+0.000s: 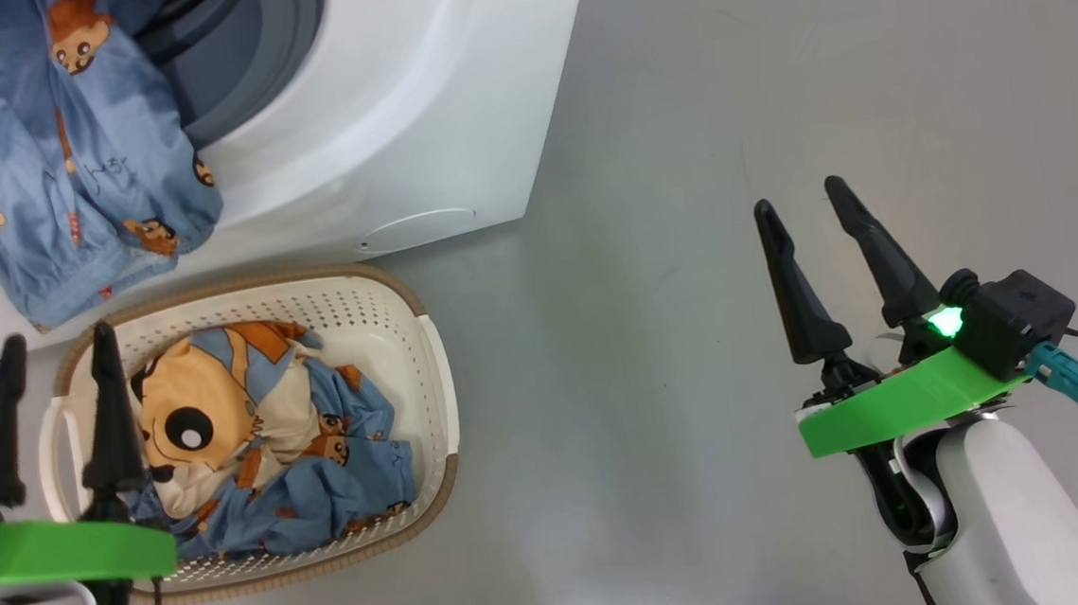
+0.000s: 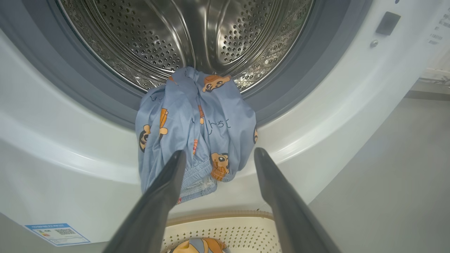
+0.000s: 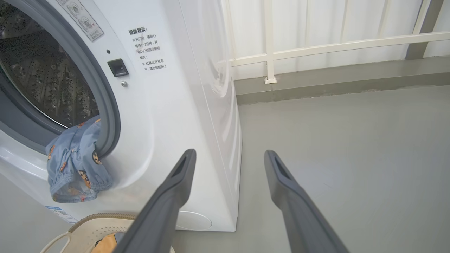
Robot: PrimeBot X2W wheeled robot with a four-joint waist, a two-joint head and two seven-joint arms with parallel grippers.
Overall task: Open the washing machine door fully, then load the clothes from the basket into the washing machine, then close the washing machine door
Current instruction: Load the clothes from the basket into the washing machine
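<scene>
So here's the state of things. The washing machine (image 1: 374, 115) has its opening uncovered, and the left wrist view looks straight into the perforated steel drum (image 2: 182, 35). One blue garment (image 1: 54, 156) with the little orange fox print is only half loaded. Its top end sits inside the drum mouth, and the rest flops out over the grey gasket (image 2: 70, 77) and hangs down the white front panel, right above the basket (image 1: 409, 349).

The basket sits on the floor (image 1: 632, 144), just beside the bottom of the machine. The rest of the clothes (image 1: 264, 436) are bunched up in it: the piece with the big tan and cream animal face on top, and more blue print fabric around and under it.

The left gripper (image 1: 57, 336) hangs over the left end of the basket, pointing at the machine, jaws spread wide with nothing in them. From its wrist view the hanging hem shows between the two fingers; I can't tell if the left one brushes it.

The right gripper (image 1: 800, 194) is way off to the right over bare floor, well apart from both basket and machine. Its jaws are also wide open and empty.

There's a blue label sticker (image 2: 58, 233) low on the machine's front.
</scene>
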